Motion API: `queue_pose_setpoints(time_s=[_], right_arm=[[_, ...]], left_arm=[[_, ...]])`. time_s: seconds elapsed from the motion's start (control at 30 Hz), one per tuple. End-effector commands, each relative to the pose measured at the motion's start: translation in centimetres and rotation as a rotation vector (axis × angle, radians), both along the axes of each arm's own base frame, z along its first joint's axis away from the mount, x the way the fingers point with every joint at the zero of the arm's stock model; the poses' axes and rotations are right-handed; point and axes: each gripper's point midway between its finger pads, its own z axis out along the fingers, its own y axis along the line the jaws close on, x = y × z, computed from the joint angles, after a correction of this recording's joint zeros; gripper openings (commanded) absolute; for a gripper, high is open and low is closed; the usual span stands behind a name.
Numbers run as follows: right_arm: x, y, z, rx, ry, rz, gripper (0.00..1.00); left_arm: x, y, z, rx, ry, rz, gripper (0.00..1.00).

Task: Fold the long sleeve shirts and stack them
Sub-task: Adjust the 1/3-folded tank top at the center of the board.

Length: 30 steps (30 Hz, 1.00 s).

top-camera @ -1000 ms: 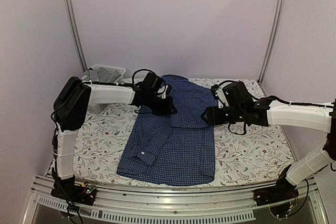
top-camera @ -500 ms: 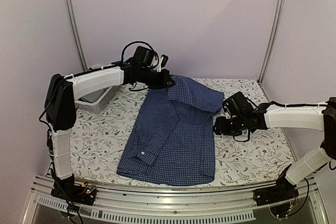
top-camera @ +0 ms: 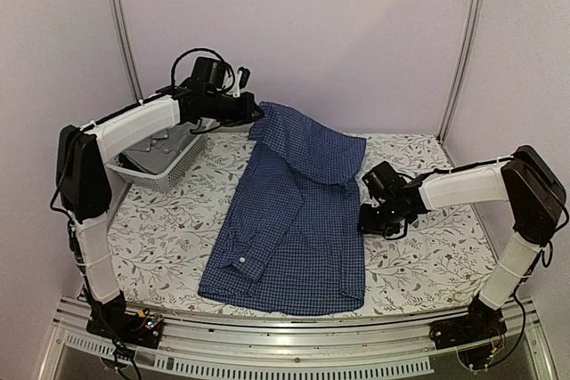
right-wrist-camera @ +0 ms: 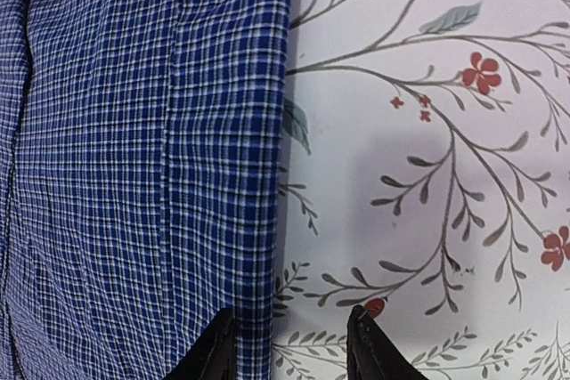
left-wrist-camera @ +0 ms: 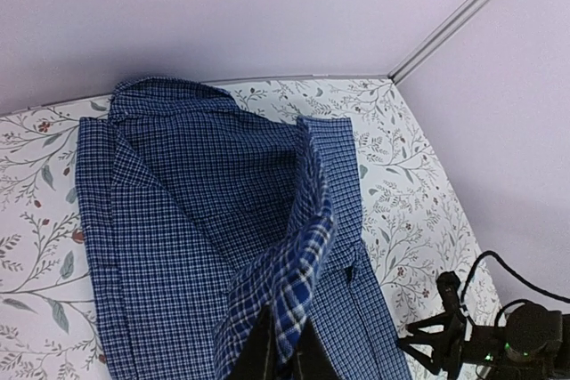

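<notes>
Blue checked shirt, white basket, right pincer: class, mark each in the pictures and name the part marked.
blue checked shirt (top-camera: 294,246): top external view, its flat lower body.
white basket (top-camera: 174,166): top external view, its near mesh wall.
right pincer (right-wrist-camera: 289,349): right wrist view, the gap midway between its fingertips.

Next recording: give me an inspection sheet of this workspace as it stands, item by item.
Surface: table cloth with a floral print, lying flat.
Job's things: blue checked shirt spread on the table, its far end lifted; grey shirt bunched in the white basket.
Clutter: nothing seen.
Tools: left tool shut on a raised fold of the blue checked shirt; right tool open over that shirt's side edge.
Cables: black loop above the left wrist.
Surroundings: lilac walls, metal poles in the corners.
</notes>
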Motion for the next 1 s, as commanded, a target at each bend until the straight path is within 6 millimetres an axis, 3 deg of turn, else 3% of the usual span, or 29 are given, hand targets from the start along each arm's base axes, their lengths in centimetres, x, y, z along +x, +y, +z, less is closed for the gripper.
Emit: queue_pose_setpoints(time_s=[0.0, 0.1, 0.27, 0.43, 0.53, 0.73, 0.83, 0.97], right_arm=[[1.4, 1.3, -1.0, 0.011, 0.012, 0.002, 0.37], [1.5, 1.1, -2.0, -0.010, 0.028, -0.006, 0.32], [1.6, -0.4, -3.6, -0.085, 0.062, -0.029, 0.02], [2.6, -3.6, -3.9, -0.108, 0.071, -0.079, 0.00], [3.3, -4.5, -3.3, -0.117, 0.058, -0.077, 0.00], [1.7, -3.5, -2.0, -0.120, 0.077, 0.001, 0.24], [-0.4, -2.8, -1.0, -0.147, 0.086, 0.020, 0.35], [-3.8, -1.8, 1.0, -0.171, 0.089, 0.035, 0.39]], left_arm=[[0.0, 0.6, 0.3, 0.021, -0.006, -0.004, 0.07], [0.3, 0.9, -0.3, 0.030, 0.001, 0.004, 0.07], [1.3, 1.8, -1.0, 0.037, 0.015, 0.034, 0.06], [2.6, 2.4, -2.6, 0.049, 0.042, 0.050, 0.06], [3.2, 2.3, -3.5, 0.046, 0.060, 0.045, 0.06], [3.8, 1.5, -4.2, 0.035, 0.077, 0.030, 0.06], [3.8, 1.3, -4.1, 0.028, 0.076, 0.022, 0.06], [3.8, 1.2, -4.1, 0.021, 0.075, 0.019, 0.07]])
